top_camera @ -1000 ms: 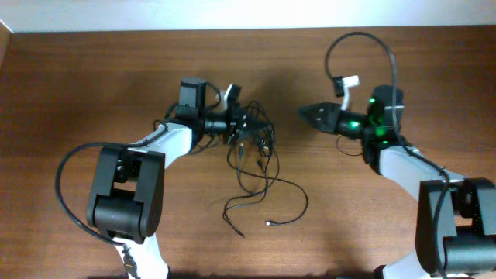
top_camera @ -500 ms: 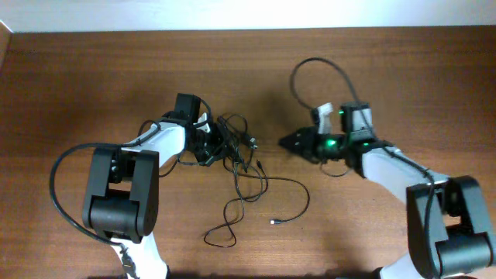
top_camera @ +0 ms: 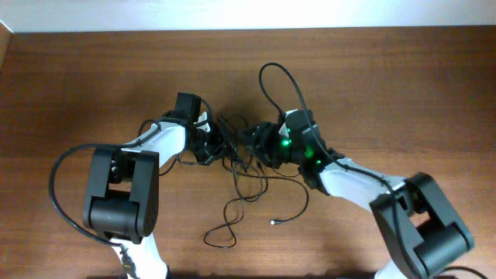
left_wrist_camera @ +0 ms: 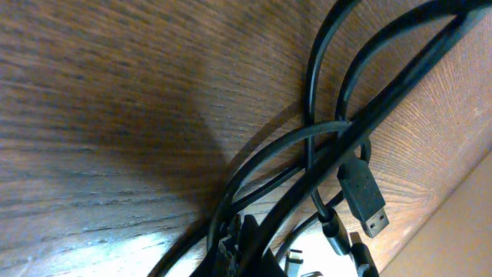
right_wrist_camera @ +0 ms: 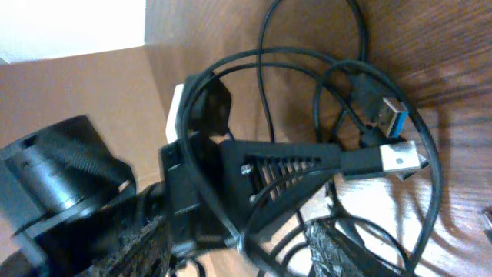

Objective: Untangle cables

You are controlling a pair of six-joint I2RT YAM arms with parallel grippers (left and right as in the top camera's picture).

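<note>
L gripper (top_camera: pixel 220 145) clenched on cables (left_wrist_camera: pixel 360 191) — R gripper (top_camera: pixel 250 140) spread open, touching them.

Robotics lab bench: wooden table (top_camera: pixel 70 77), two robot arms (top_camera: pixel 124 186).

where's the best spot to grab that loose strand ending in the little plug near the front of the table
Take the loose strand just behind its plug, coming from straight above with the jaws across the cord. That stretch lies flat on bare table, apart from the knotted cables, so nothing else is likely to get pinched.
</note>
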